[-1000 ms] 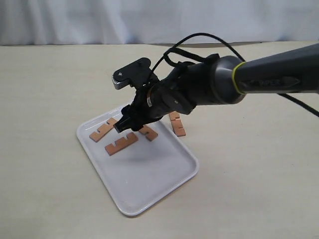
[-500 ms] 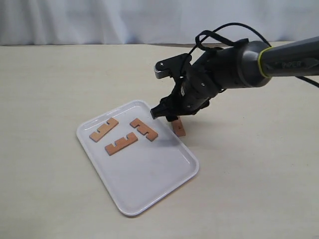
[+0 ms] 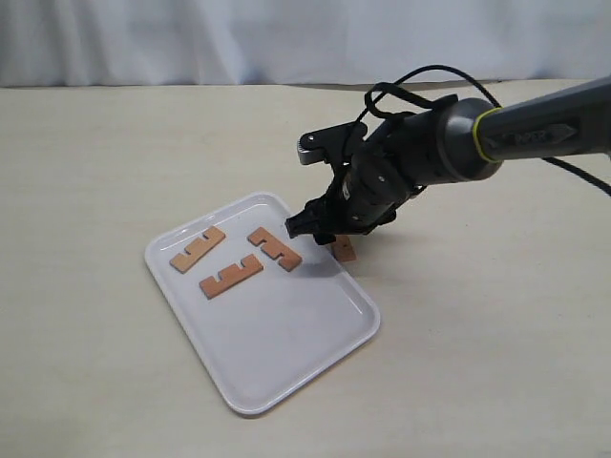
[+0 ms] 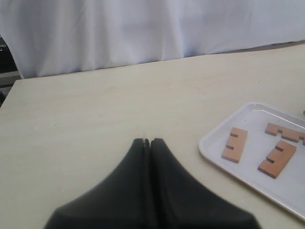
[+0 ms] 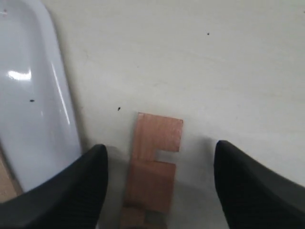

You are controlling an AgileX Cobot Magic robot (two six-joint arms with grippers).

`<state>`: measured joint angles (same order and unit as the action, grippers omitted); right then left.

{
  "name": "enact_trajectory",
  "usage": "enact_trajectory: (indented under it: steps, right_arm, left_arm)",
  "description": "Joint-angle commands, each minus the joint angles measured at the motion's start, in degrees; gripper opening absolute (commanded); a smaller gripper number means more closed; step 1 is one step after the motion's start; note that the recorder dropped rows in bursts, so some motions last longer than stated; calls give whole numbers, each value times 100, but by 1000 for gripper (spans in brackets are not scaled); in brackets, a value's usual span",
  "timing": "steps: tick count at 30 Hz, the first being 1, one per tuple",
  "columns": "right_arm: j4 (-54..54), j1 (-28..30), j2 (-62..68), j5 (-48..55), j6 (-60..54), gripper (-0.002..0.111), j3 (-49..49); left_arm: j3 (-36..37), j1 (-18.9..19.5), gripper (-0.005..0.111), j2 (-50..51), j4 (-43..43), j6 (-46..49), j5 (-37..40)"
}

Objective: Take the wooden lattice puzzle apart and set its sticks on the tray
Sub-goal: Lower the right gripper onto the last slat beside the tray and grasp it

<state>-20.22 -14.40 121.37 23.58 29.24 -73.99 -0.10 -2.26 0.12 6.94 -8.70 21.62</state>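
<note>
My right arm (image 3: 535, 129) stretched in from right of exterior view, sloped down toward middle. Wrist (image 3: 420, 162) was bent over, pitched steeply down. My right gripper (image 3: 310, 227) hung low, tips aimed down and leftward, jaws spread wide. Its fingers (image 5: 90, 186) stood well apart in wrist view and gripped nothing. My left gripper (image 4: 147, 143) sat with fingers pressed flat together, tips touching, aimed forward and slightly down.

Right hand (image 5: 159, 151) swung off tray (image 3: 286, 382), dropped low astride stick (image 3: 344, 251) beside rim.
</note>
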Motion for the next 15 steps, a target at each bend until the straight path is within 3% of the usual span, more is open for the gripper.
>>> enact_trajectory:
  steps: [1, 7, 15]
  right_arm:
    - [-22, 38, 35, -103, 38, 53, 4]
    - [-50, 38, 35, -103, 38, 6, 4]
    - [-473, 26, -492, -16, 38, 5, 4]
  left_arm:
    - [10, -47, 0, -12, -1, 2, -98]
    - [10, -47, 0, -12, -1, 2, -98]
    - [10, -47, 0, -12, -1, 2, -98]
